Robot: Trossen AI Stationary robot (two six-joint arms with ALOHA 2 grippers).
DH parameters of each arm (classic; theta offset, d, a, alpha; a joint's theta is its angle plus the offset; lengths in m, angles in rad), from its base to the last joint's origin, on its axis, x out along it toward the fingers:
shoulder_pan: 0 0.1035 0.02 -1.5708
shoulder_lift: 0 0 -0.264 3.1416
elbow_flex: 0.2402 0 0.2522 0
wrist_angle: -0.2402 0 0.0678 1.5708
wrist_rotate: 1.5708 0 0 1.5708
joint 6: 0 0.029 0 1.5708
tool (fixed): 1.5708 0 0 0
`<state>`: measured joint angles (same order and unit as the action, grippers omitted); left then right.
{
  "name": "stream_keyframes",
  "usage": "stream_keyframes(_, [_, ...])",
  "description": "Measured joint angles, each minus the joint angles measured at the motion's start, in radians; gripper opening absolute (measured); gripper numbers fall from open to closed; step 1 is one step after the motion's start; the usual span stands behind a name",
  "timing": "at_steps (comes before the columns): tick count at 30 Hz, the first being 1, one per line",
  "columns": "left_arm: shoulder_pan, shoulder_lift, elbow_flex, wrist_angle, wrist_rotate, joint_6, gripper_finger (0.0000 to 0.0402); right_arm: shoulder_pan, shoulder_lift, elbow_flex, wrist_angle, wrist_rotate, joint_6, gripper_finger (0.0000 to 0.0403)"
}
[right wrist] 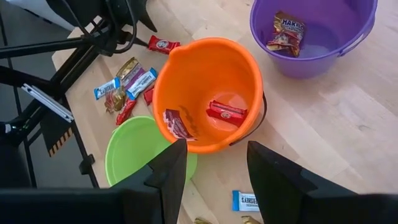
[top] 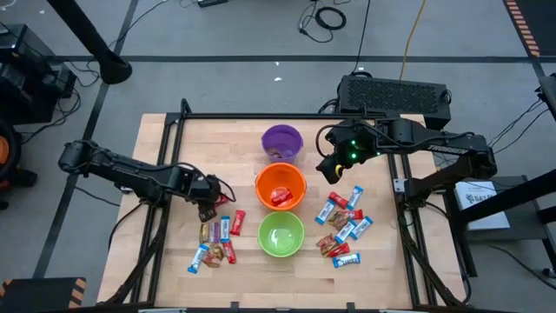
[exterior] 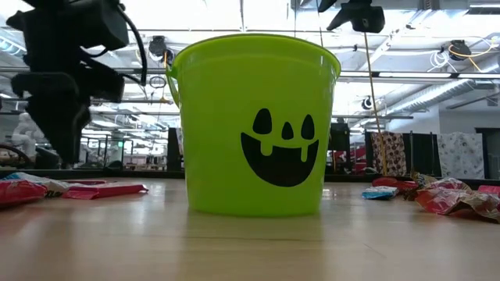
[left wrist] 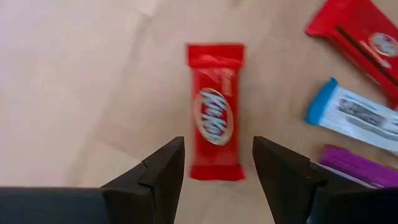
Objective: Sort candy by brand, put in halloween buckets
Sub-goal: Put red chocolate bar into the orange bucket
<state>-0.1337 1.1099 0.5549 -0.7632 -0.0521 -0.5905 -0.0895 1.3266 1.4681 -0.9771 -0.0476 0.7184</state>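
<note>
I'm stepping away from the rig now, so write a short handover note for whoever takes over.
Left end effector: open, empty, hovering over a red KitKat bar in the left candy pile.
Right end effector: open, empty, above the table beside the orange bucket.
Done: red bars in the orange bucket, a brown-orange packet in the purple bucket.
Left: the green bucket looks empty; the left pile and the right pile remain unsorted.
</note>
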Motion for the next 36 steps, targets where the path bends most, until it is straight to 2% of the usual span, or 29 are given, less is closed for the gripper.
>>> stream_keyframes(2, [-0.007, -0.013, -0.018, 0.016, 0.024, -0.012, 0.0201, 0.0, 0.0, 0.0, 0.0, 0.0, -0.001, 0.016])
stream_keyframes(8, [-0.025, -0.02, -0.055, 0.037, -0.038, -0.008, 0.0201, 0.0, 0.0, 0.0, -0.001, 0.0, -0.021, 0.016])
stream_keyframes(13, [-0.026, -0.02, -0.09, 0.104, -0.027, -0.007, 0.0202, 0.0, 0.0, 0.0, -0.001, 0.002, -0.038, 0.016])
stream_keyframes(23, [-0.026, -0.02, -0.147, 0.101, -0.012, -0.132, 0.0202, 0.0, 0.0, 0.0, 0.001, 0.074, -0.074, 0.016])
stream_keyframes(31, [-0.026, -0.019, -0.148, 0.103, -0.038, -0.075, 0.02, 0.0, 0.012, 0.0, 0.001, 0.077, -0.072, 0.016])
stream_keyframes(36, [-0.026, -0.019, -0.149, 0.105, -0.058, -0.051, 0.0175, 0.0, 0.031, -0.001, 0.007, 0.078, -0.078, 0.016])
